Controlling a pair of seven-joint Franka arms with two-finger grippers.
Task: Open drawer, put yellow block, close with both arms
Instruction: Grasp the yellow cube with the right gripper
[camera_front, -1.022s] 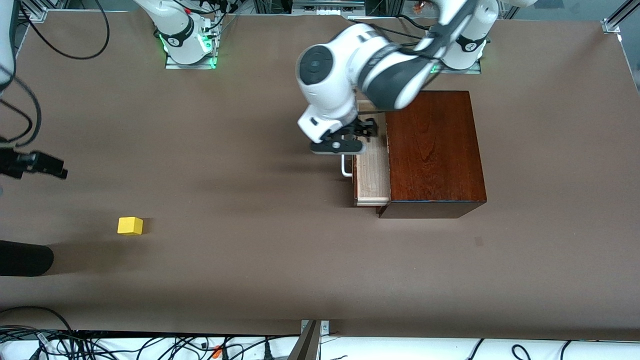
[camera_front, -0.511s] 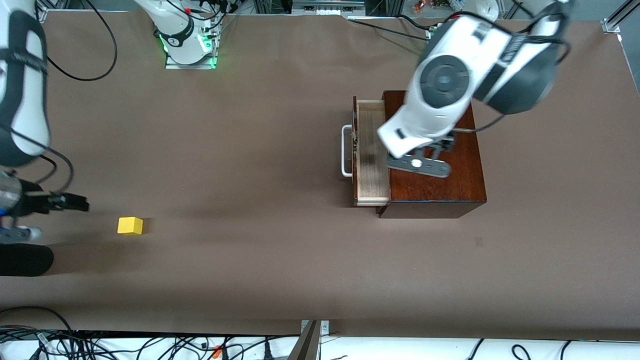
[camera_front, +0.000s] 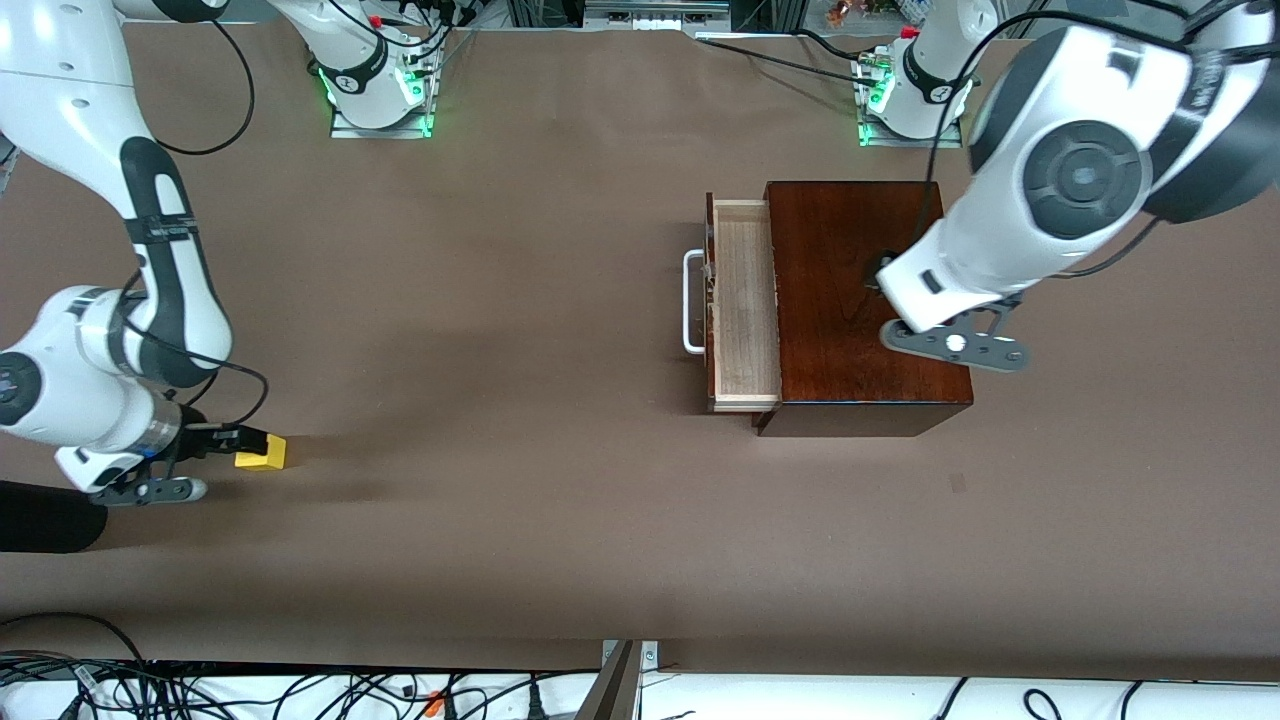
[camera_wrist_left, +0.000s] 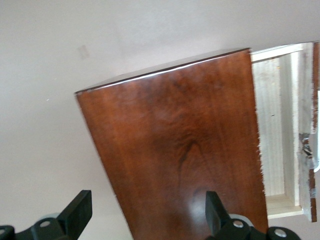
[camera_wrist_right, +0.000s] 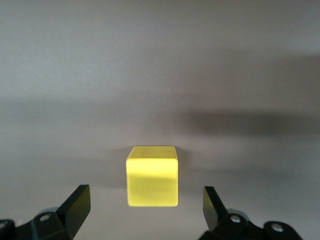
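The dark mahogany box (camera_front: 860, 290) stands near the left arm's base. Its drawer (camera_front: 745, 300) is pulled partly out, showing the pale, empty tray and the white handle (camera_front: 692, 300). The tray also shows in the left wrist view (camera_wrist_left: 277, 130). My left gripper (camera_wrist_left: 147, 207) is open and empty above the box top (camera_wrist_left: 185, 140), at the box's edge away from the drawer. In the front view the left arm's wrist (camera_front: 960, 290) hides its fingers. The yellow block (camera_front: 262, 452) lies on the table at the right arm's end. My right gripper (camera_front: 232, 440) is open, above the block (camera_wrist_right: 152, 176), apart from it.
The brown table (camera_front: 500, 300) lies bare between the block and the drawer. A black object (camera_front: 45, 515) lies at the table's edge near the right gripper. Cables hang along the edge nearest the front camera.
The left gripper left the drawer handle and swung over the box toward the left arm's end. The right arm swept in and down to the yellow block. The drawer stayed open.
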